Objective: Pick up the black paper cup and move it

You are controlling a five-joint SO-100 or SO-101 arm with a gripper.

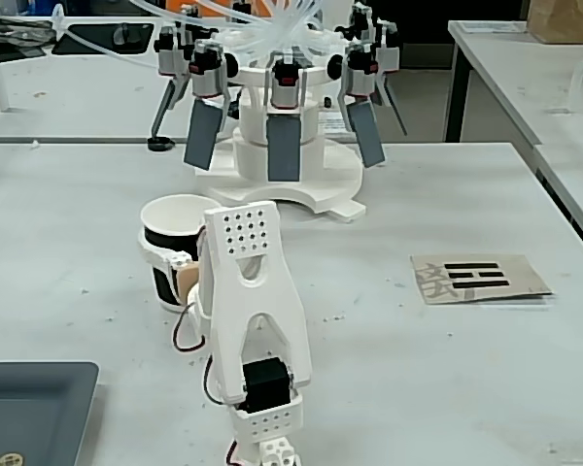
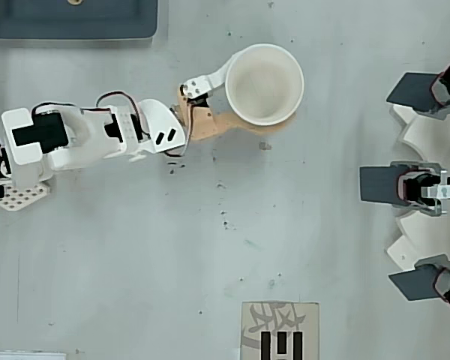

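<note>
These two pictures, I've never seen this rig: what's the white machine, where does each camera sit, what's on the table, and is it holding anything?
The white machine is a small robot arm with a two-finger gripper. One fixed camera stands behind the arm, low over the table; the other looks straight down. The gripper's curved fingers are closed around a black paper cup, white inside, standing upright. Also on the grey table: a white device with dark paddles, a printed card and a dark tray.
</note>
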